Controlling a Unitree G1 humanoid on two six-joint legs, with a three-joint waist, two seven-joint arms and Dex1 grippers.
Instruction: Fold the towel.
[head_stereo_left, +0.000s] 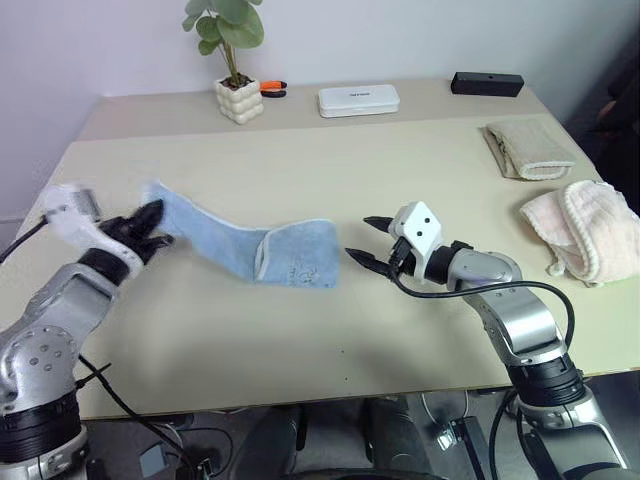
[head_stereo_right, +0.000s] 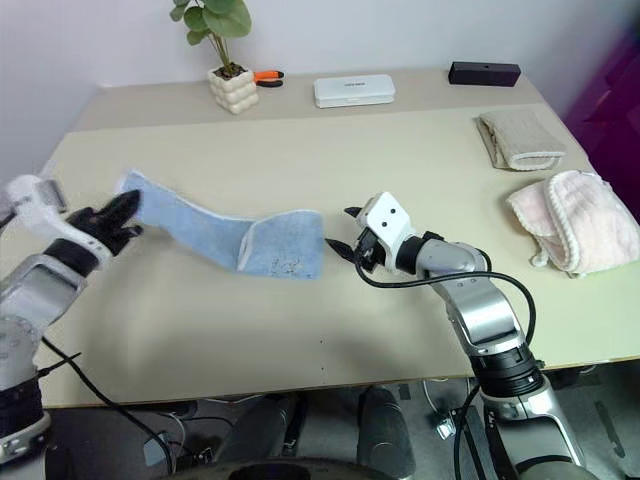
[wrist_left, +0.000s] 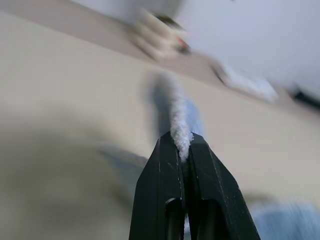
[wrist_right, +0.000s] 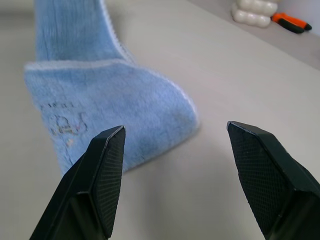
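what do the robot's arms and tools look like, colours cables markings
Both arms are silver-grey metal segments with black joints. The right tool has two black tapered fingers with cross-hatched textured pads, behind them a white boxy housing with dark dots and a black cable looping along the forearm. The left tool has the same black fingers, a white wrist housing and a black cable trailing below.

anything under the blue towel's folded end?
Only bare table shows around the towel. Its folded end lies on its own lower layer; whatever is beneath is covered. Left gripper lifts the other end.
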